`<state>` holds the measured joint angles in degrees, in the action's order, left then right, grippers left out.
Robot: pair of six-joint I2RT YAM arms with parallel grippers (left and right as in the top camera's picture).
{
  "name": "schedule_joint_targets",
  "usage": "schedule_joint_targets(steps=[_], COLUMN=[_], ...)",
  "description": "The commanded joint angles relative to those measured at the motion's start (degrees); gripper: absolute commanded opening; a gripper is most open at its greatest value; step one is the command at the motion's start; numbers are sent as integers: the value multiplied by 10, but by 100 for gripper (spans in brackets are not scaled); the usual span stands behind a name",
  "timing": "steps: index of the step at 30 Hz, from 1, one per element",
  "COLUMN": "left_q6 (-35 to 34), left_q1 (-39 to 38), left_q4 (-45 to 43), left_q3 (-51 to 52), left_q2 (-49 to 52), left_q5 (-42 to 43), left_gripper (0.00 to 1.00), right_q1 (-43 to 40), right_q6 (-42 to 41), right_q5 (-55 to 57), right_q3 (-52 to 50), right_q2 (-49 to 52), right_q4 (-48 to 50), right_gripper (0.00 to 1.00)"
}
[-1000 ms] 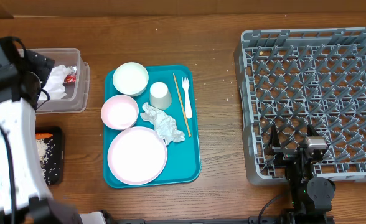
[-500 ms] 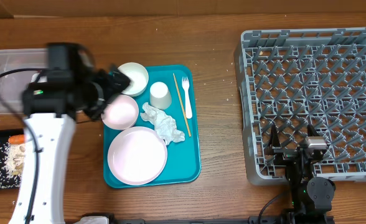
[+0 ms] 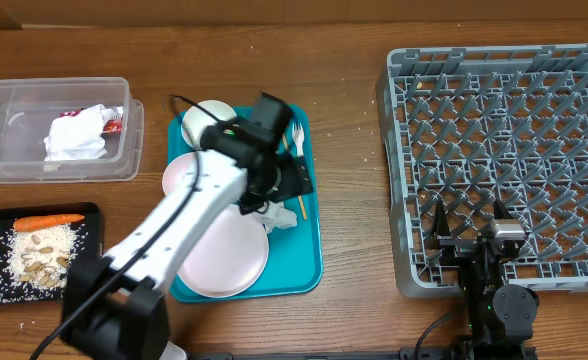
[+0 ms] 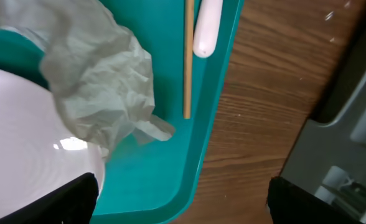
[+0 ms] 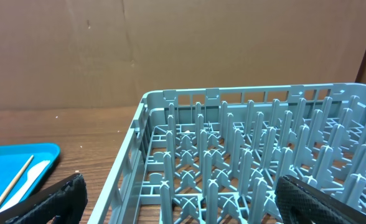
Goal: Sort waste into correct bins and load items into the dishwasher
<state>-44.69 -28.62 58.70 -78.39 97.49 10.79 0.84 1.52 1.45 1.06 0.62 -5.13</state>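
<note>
Left gripper (image 4: 182,196) fingers (image 4: 77,199) spread wide, holding nothing. Napkin (image 4: 102,81) sits at 11 o'clock from the gap, not between them. Napkin is white and crumpled, on teal tray (image 4: 170,180), touching pink plate (image 4: 21,143) rim, with stick (image 4: 187,56) at its 3 o'clock. Right gripper (image 5: 183,199) wide, empty, facing rack (image 5: 245,155).

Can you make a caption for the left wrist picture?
Open left gripper above a crumpled napkin on the teal tray.

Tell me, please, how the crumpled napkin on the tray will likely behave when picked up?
The napkin looks thin and creased: probably light, floppy, squashing under a grip. Its loose corner on the tray may trail or catch.
</note>
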Motion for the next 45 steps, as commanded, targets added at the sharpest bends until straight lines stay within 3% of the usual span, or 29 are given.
schedule_joint_targets(steps=[1,5,15,20,45], left_q6=[-72,-108,-132,-132,-136], left_q1=[-33,-57,-59,-60,-86], left_q4=[-7,-14,-26,-31,-28], left_q3=[3,3,3,3,4], left_q2=[31,67,114,114,119], left_q5=[-63,-102,-98,-97,-204], left_gripper=[88,85,79,67,61], right_q1=[3,3,3,3,3], right_q6=[2,2,2,2,2], right_q5=[-2,-2,-2,-2,-2], right_q3=[-6,-6,-6,-6,-6], right_q2=[-4,-4,-4,-4,-4], right_q4=[4,4,4,4,4], right_gripper=[100,100,100,100,100])
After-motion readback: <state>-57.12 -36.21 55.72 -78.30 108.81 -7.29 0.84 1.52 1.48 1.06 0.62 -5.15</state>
